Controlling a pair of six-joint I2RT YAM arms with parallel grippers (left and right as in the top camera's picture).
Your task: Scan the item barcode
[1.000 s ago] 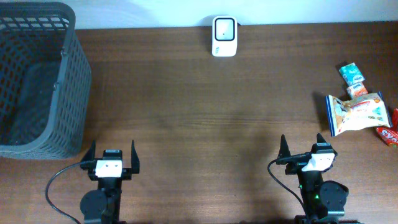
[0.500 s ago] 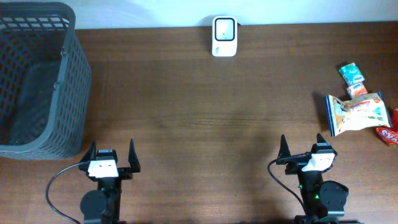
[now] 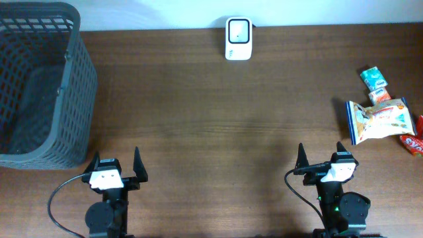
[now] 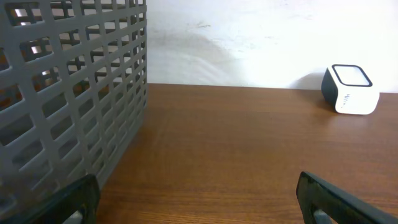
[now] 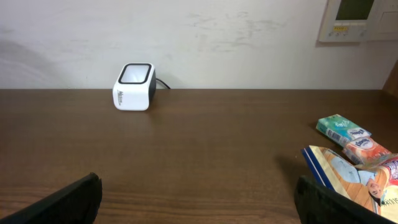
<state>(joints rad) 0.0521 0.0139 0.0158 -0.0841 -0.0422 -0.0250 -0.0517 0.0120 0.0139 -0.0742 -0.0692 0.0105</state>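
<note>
Bag (image 3: 378, 120): lay at the table's (image 3: 198, 119) right edge, ahead and to the right of the right gripper (image 3: 320, 151), well apart from it.
Teal pack (image 3: 373, 78), orange pack (image 3: 378, 96): just beyond the bag.
Red bar (image 3: 413, 142): beside the bag's near corner.
Scanner (image 3: 238, 30): stood at the far edge, centre.
Right gripper: jaws spread wide, holding nothing.
Left gripper (image 3: 117, 158): likewise spread and unladen, near the basket (image 3: 82, 99).
</note>
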